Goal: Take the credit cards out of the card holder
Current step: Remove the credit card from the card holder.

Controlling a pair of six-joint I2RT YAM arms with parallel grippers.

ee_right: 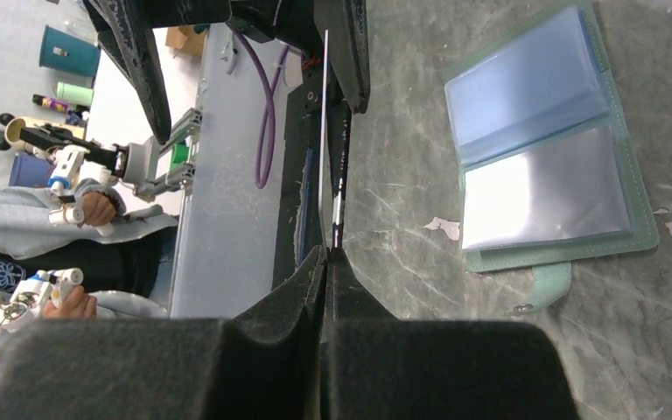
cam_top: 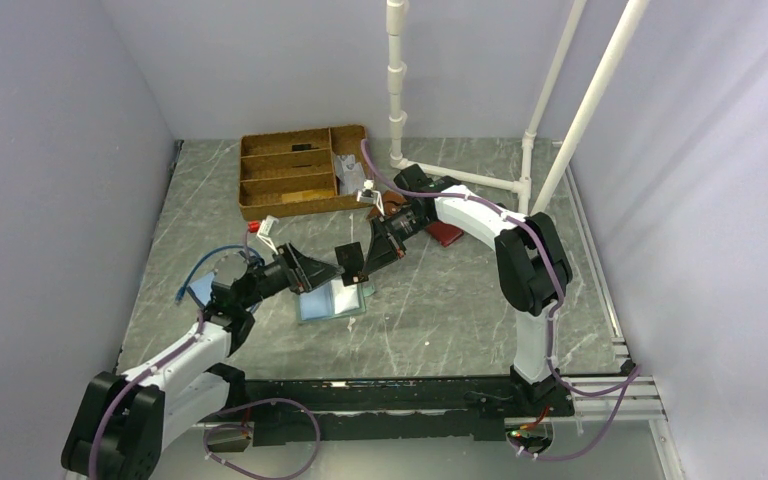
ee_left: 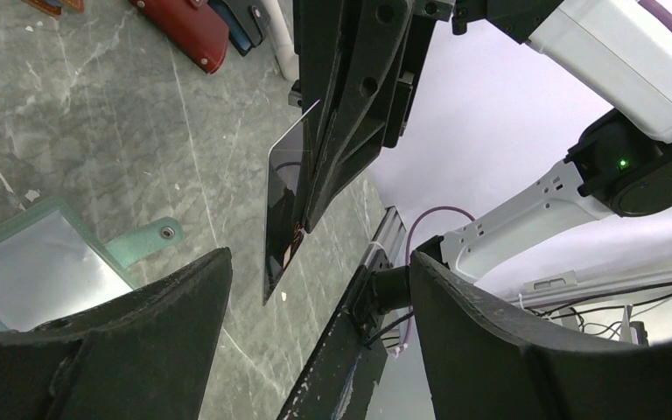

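The card holder (cam_top: 332,300) is lying open and flat on the table (cam_top: 440,320), near the middle and a bit toward the near edge, with its see-through pockets facing up and its little snap tab sticking out. Just above it, one credit card (ee_left: 284,210) is hanging in the air at a slant. The right gripper (ee_right: 325,254) is pinching this card, with its two fingers squeezed tight together on one end. The left gripper (ee_left: 319,262) is facing it with its fingers spread wide apart, and the card's other end is pointing into the gap between them. I cannot tell if that end is touching a finger. A red wallet (cam_top: 448,236) is lying behind the right gripper. A wooden tray (cam_top: 290,208) is sitting by the far edge. A blue cable (cam_top: 210,258) is curling near the left edge.
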